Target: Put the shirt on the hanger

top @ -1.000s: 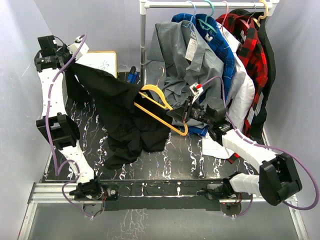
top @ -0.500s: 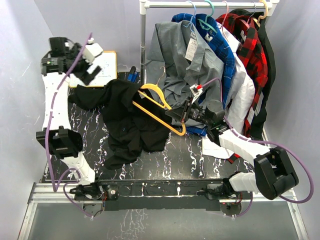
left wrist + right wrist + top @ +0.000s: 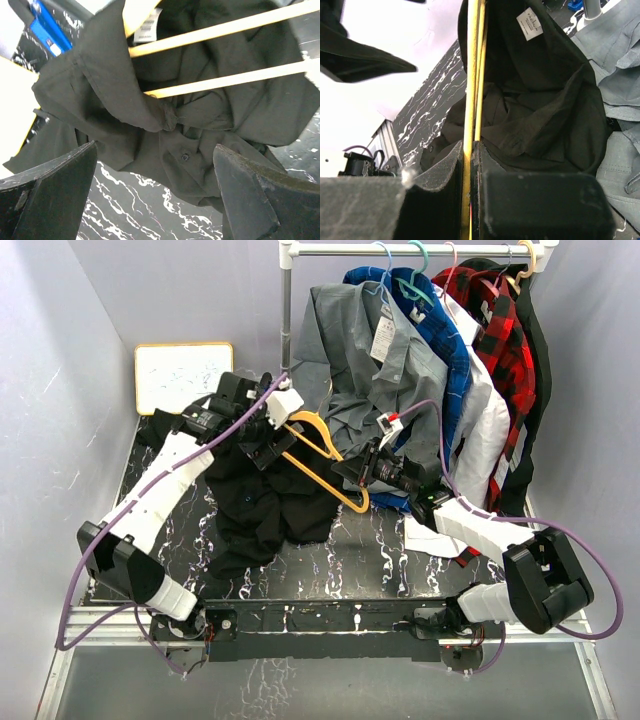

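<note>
Where the two arms are bolted at its near edge, the tabletop [image 3: 370,550] is black with white marble veining. Plain pale lilac-grey walls close it in on the left, back and right. One whiteboard [image 3: 182,375] lies at the far left corner. One white pipe rail [image 3: 420,249] stands at the back right, crowded with hanging clothes. I can tell four apart: a grey shirt [image 3: 355,350] with a paper tag, a blue garment [image 3: 452,360], a white one [image 3: 492,430] and a red-and-black plaid shirt [image 3: 497,330].

There is one black shirt [image 3: 255,500], crumpled on the left-centre of the tabletop. Its upper part is bunched around the left end of the one yellow-orange hanger [image 3: 330,468]. A small white label [image 3: 530,23] shows inside the fabric just beside the hanger's bars.

The left pincer [image 3: 268,435] hovers over the shirt's upper part, its fingers spread wide and holding nothing. The right pincer [image 3: 352,468] is clamped on the hanger's right end, the thin yellow bars running between its closed fingers.
</note>
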Robot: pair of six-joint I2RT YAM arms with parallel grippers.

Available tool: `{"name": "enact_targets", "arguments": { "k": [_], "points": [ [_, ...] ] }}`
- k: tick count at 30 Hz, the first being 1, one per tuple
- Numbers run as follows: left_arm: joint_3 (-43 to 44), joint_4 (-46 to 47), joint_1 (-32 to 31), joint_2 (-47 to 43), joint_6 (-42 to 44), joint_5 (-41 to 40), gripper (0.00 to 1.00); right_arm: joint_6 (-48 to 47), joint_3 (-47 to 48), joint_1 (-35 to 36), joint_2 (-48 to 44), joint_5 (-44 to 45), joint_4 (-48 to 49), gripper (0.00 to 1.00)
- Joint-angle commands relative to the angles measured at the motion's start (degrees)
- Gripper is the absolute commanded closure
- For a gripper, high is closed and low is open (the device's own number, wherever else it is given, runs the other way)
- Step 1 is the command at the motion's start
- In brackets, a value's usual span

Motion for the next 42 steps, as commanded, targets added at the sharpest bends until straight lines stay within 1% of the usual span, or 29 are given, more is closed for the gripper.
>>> {"name": "enact_targets", "arguments": {
  "k": [1,4,7,9,12,17,18,19,21,23,24,27,30,33,42],
  "points": [
    [-6.6,12.9,-0.5,-3.1,-2.7,-10.9,0.02,-0.8,3.6,0.4,-0.1,0.9,4.1,1.00],
    [-10.3,20.1,-0.6,-3.3,-1.7,-14.4,0.02,-0.6,3.8,0.6,-0.1,0.6,4.3,1.00],
    [-11.3,23.2,-0.6,-2.2,-1.3,-15.8,0.02,0.2,4.0,0.8,-0.1,0.0,4.8,1.00],
    [-12.2,25.7,-0.6,-1.5,-1.2,-16.9,0.06,1.3,4.0,0.8,-0.2,-0.4,5.7,1.00],
    [-14.0,28.9,-0.6,-0.8,-1.3,-17.9,0.17,1.9,3.9,1.2,-0.4,-0.7,6.3,1.00],
    [-15.9,31.3,-0.6,0.1,-1.1,-18.8,0.43,2.6,3.5,1.6,-0.3,-0.7,6.8,1.00],
    [-16.2,31.5,-0.6,0.3,-1.1,-19.0,0.52,2.9,3.3,1.7,-0.4,-0.7,7.2,1.00],
    [-16.4,31.6,-0.6,0.3,-0.9,-19.1,0.56,3.2,3.1,1.7,-0.4,-0.6,7.6,1.00],
    [-16.5,31.4,-0.6,0.5,-0.5,-19.5,0.59,3.6,2.9,1.8,-0.4,-0.7,8.3,1.00],
    [-16.5,31.2,-0.6,0.4,-0.1,-19.6,0.66,3.8,2.9,1.9,-0.3,-0.6,8.7,1.00],
    [-16.4,30.9,-0.6,0.2,0.2,-19.7,0.73,3.8,2.9,2.0,-0.2,-0.5,8.7,1.00],
    [-14.7,27.8,-0.6,-0.3,1.2,-18.3,1.00,2.9,3.0,2.3,0.3,-0.2,7.9,1.00],
    [-11.7,23.4,-0.6,-1.2,2.1,-14.5,1.00,2.2,3.0,3.1,0.9,0.6,7.8,1.00],
    [-8.9,18.9,-0.6,-0.8,0.8,-12.8,1.00,1.9,3.4,3.8,2.1,1.2,8.6,1.00],
    [-8.6,15.9,-0.6,-2.8,-2.0,-10.9,1.00,-0.7,6.7,7.7,7.8,5.5,11.1,1.00]
  ]
}}
